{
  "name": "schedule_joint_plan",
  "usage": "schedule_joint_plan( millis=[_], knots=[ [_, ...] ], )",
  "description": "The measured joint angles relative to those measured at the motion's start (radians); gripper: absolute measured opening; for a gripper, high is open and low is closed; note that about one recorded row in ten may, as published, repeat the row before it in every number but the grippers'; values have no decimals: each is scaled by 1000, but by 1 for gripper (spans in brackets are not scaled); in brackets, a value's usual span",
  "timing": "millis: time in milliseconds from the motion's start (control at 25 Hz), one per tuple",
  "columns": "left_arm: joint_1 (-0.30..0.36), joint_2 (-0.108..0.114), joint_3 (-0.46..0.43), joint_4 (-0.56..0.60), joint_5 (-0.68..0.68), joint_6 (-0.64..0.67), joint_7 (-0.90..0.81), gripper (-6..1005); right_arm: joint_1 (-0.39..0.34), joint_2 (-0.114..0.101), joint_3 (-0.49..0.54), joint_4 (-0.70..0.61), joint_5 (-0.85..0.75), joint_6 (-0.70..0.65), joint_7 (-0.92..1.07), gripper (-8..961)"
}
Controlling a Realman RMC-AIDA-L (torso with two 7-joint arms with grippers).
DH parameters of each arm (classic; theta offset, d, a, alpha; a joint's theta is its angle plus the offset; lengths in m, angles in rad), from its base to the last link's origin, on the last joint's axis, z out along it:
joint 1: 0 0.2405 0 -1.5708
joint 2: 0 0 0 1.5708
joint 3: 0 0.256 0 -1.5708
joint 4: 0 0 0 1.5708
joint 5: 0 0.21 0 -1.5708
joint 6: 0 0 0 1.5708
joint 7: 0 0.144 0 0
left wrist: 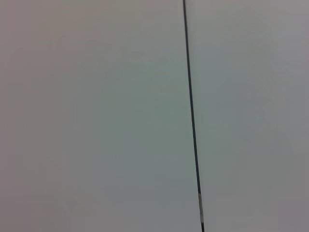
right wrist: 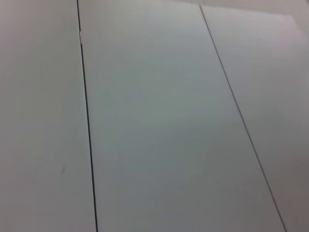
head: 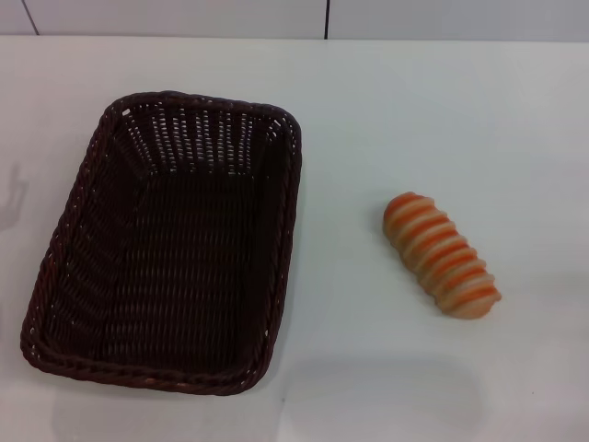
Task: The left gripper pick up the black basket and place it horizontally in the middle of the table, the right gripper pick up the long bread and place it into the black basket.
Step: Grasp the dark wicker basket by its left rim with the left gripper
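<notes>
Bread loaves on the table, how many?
1. The long bread lies on the table, to the right of the black basket, apart from it. The basket's inside shows nothing in it, so none seems hidden.

A pale wall (head: 184,17) runs behind the far edge at twelve o'clock, split into panels by thin dark seams (head: 327,18). Both wrist views show similar light panels (left wrist: 96,116) with dark joints (right wrist: 87,125), probably that same wall. Light is soft and even.
</notes>
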Motion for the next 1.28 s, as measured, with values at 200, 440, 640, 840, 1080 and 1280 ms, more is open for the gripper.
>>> schedule_joint_plan(
  millis=[200,440,640,840,1080,1280],
  knots=[
    [-6,0,1,-4,0,-4,28,821,12,1,7,17,0,5,6,722],
    [12,12,6,-105,16,-23,8,816,31,-1,9,19,1,17,7,722],
    [96,63,-21,-493,114,-375,27,812,39,-2,10,19,1,38,7,722],
    [183,103,-63,-908,219,-802,14,807,41,-3,10,19,1,69,15,721],
    [218,144,-109,-1402,218,-1543,8,802,39,-3,9,19,1,92,21,721],
    [156,36,-228,-1701,202,-2179,166,797,41,-3,7,19,1,108,22,721]
  ],
)
